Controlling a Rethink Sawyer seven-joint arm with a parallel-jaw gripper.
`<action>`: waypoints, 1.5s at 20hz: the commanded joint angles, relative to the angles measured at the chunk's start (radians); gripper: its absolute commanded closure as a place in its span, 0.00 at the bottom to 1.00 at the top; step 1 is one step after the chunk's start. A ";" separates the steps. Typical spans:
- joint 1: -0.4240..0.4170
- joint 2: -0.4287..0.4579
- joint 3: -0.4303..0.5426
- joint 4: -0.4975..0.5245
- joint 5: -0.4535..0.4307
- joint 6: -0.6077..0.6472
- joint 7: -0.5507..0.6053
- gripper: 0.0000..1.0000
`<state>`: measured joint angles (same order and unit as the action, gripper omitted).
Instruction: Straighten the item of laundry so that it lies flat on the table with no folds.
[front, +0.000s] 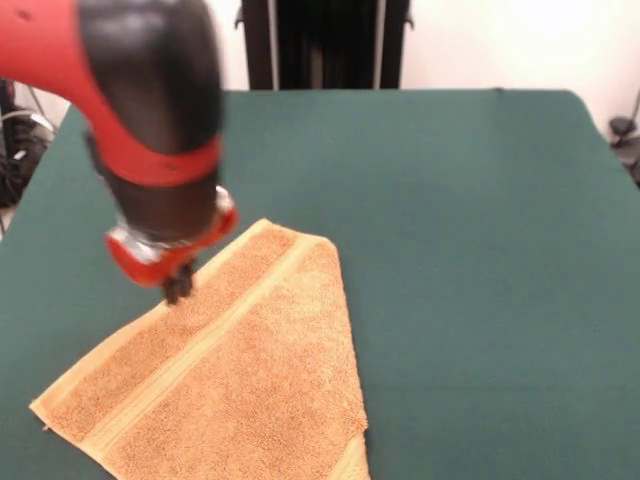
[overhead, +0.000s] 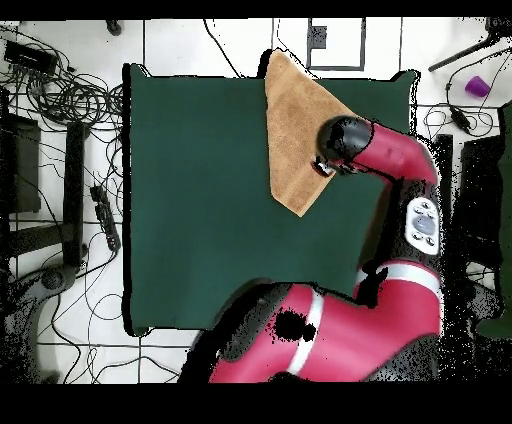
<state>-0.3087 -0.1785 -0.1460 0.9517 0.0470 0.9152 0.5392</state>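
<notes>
The orange-yellow towel (front: 230, 370) lies at the table's (front: 450, 220) near left in the front view. It forms a rough triangle, with its right part folded over on a diagonal. A woven band runs along its left side. My gripper (front: 178, 287) points down at the towel's far-left long edge, and its fingertips are close together and above the cloth. They pinch no fabric. In the overhead view the towel (overhead: 292, 125) lies at the table's (overhead: 200, 200) top edge with one corner past it. The arm's head covers the gripper there.
A black stand (front: 320, 45) rises behind the table's far edge. In the overhead view, cables (overhead: 70, 100) lie on the floor to the left and a purple cup (overhead: 478, 86) sits at the upper right. The robot's red base (overhead: 330, 335) fills the bottom.
</notes>
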 joint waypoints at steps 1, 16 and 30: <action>-0.038 -0.209 0.100 0.424 0.031 -0.024 0.157 1.00; -0.010 -0.223 0.153 0.525 0.146 -0.205 0.330 1.00; -0.009 0.022 0.211 0.231 0.191 -0.186 0.252 1.00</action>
<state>-0.3584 -0.3272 -0.0790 1.2683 0.1909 0.7182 0.5396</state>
